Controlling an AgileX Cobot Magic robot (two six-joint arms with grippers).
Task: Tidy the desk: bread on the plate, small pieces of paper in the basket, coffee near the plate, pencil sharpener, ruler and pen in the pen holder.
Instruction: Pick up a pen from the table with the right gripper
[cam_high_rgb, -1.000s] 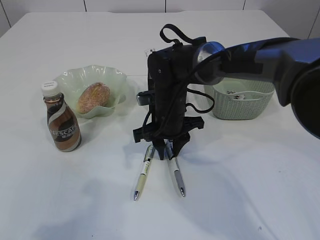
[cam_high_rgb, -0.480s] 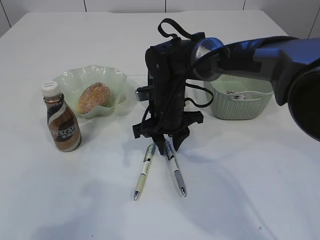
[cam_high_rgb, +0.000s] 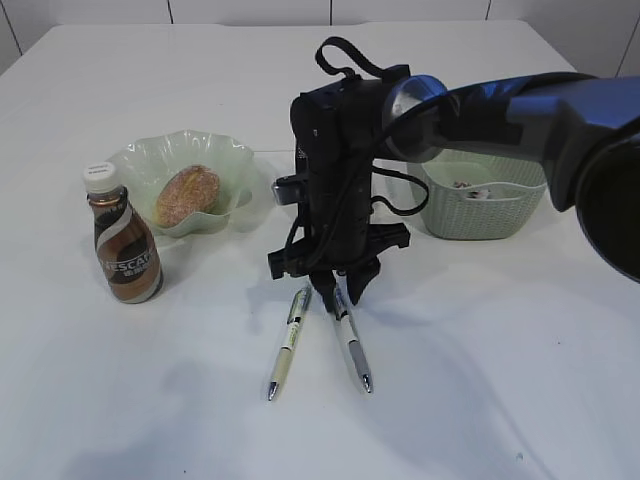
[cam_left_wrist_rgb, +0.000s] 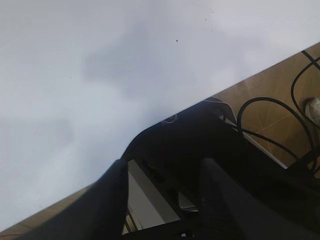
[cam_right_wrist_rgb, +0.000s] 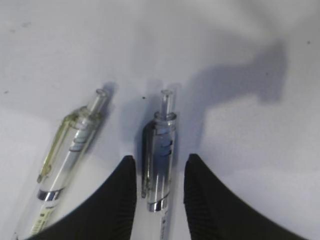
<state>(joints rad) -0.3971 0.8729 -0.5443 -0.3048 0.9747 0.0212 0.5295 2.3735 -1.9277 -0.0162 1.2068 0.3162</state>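
We've got the right gripper (cam_high_rgb: 335, 292) pointing straight down at the desk (cam_high_rgb: 480, 350), parked over the top end of the dark-clipped pen (cam_high_rgb: 349, 340). In the right wrist view its two black fingers (cam_right_wrist_rgb: 117, 195) sit on either side of that pen's barrel (cam_right_wrist_rgb: 159, 160) with a sliver of daylight each side, so the jaws are partly open and bracketing the pen; we can't see any actual squeeze on it. The pen looks flat on the table. Just beside it, on the left, lies a second pen with a yellowish-green clip (cam_high_rgb: 287, 343), and that one (cam_right_wrist_rgb: 70, 155) is outside the fingers. The two pens spread apart toward their tips. The bread (cam_high_rgb: 187, 195) is sitting in the plate (cam_high_rgb: 230, 160), and the coffee (cam_high_rgb: 124, 240) stands upright right next to the plate, near its front left rim. The basket (cam_high_rgb: 490, 210) is off to the right behind the arm, with some small bits inside that we can't make out. The left gripper (cam_left_wrist_rgb: 165, 200) only shows in its own wrist view, hanging past the table edge above a brown floor with cables; its dark fingers stand apart with a clear gap between them and nothing in there.
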